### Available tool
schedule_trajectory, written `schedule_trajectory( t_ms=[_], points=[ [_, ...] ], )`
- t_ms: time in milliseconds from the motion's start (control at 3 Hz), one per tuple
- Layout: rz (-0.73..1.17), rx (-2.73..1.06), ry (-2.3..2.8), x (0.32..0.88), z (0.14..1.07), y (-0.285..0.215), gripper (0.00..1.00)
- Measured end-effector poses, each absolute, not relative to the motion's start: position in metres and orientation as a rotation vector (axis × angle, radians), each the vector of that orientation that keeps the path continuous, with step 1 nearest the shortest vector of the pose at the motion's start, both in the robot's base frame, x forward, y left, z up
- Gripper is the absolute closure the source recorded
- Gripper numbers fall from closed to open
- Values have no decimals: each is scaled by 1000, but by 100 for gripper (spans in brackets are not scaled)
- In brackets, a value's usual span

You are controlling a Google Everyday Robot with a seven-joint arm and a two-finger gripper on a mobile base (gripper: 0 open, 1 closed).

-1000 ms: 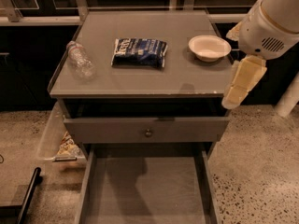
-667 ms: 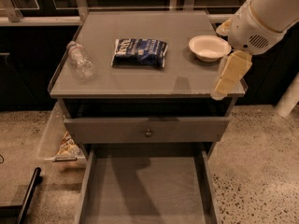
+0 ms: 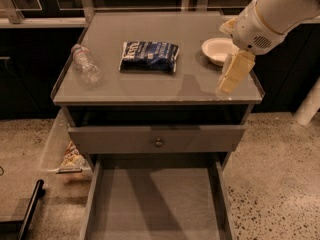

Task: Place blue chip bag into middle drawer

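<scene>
Bag [image 3: 149,56] lies flat on the cabinet top [image 3: 185,86], about mid-width and toward the back. It is not yet picked up. Gripper [image 3: 231,79] hangs over the right front corner of the top, just beside the bowl [image 3: 218,50] on its near side and well apart from the bag. It's spread open, and nothing is visibly in it. Middle drawer [image 3: 155,199] is pulled out below with a bare floor. The knob drawer [image 3: 115,139] above it sticks out a little.

Risks as I judge them:
- The bowl is the closest thing to the arm, so a low sweep left toward the bag could clip it or shove it along the top.
- The bag is flat, slick foil. A shallow pinch may catch only a fold and slide off, or push the bag across the smooth top toward the bottle [image 3: 86,70]. The bottle lies on its side near the left edge and could roll off if nudged.
- On the carry, the bag has to clear the knob drawer's front. If it is let go too soon it lands on that front or in the gap behind it, which is the wrong drawer.
- If it is let go too far out, or off to the left, it misses the open drawer. It would hit the floor or fall toward the side bin [image 3: 52,149].
- A limp bag held by one corner could also swing and snag on a drawer edge.
</scene>
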State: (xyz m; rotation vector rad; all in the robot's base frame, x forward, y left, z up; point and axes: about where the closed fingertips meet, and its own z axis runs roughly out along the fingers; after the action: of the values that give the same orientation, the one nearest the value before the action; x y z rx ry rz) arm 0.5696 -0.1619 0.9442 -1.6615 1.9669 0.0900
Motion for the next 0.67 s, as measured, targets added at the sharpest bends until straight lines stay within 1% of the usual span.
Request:
schedule_trajectory(
  t_ms=[667],
  points=[
    [218, -1573, 1861, 613, 932, -133, 0]
  ],
)
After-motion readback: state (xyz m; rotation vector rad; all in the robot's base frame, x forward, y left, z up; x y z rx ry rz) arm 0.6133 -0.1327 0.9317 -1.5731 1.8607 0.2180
